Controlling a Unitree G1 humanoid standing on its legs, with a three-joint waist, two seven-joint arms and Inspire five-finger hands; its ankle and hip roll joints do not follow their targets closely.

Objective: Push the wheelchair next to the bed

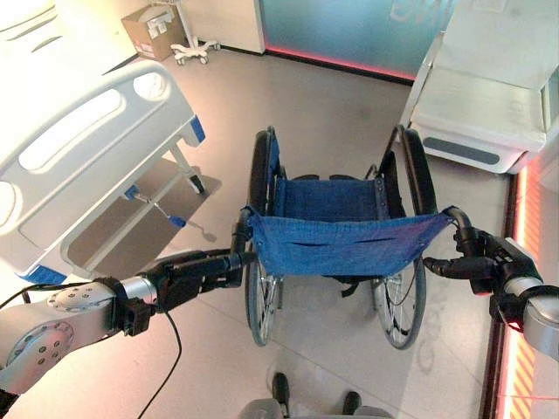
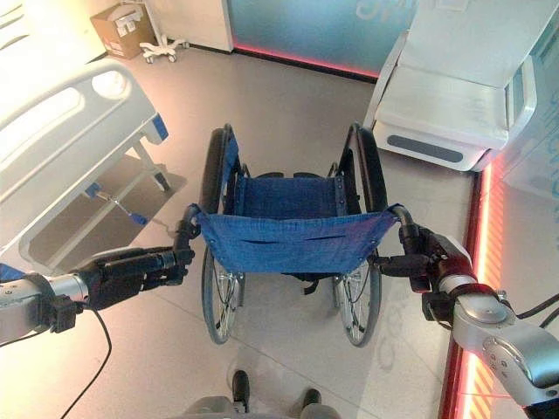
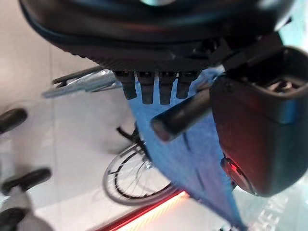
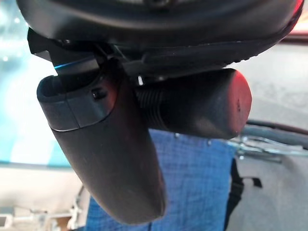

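Observation:
A wheelchair point(image 1: 336, 240) with a blue cloth back stands on the floor straight ahead, its back toward me. My left hand point(image 1: 196, 272) is open around the wheelchair's left push handle point(image 3: 180, 118); in the left wrist view the fingers point(image 3: 154, 89) curl over the dark bar and the thumb sits beside it. My right hand point(image 1: 476, 262) is open at the right push handle point(image 4: 207, 103), with the thumb point(image 4: 110, 159) under the grip. The white hospital bed point(image 1: 79, 148) with side rails lies to the wheelchair's left, a gap of floor between them.
A second white bed point(image 1: 489, 96) stands at the far right, close to the wheelchair's right wheel. A cardboard box point(image 1: 153, 30) and a wheeled stand base point(image 1: 196, 51) sit by the far wall. A glowing red strip point(image 1: 515, 349) runs along the floor on the right.

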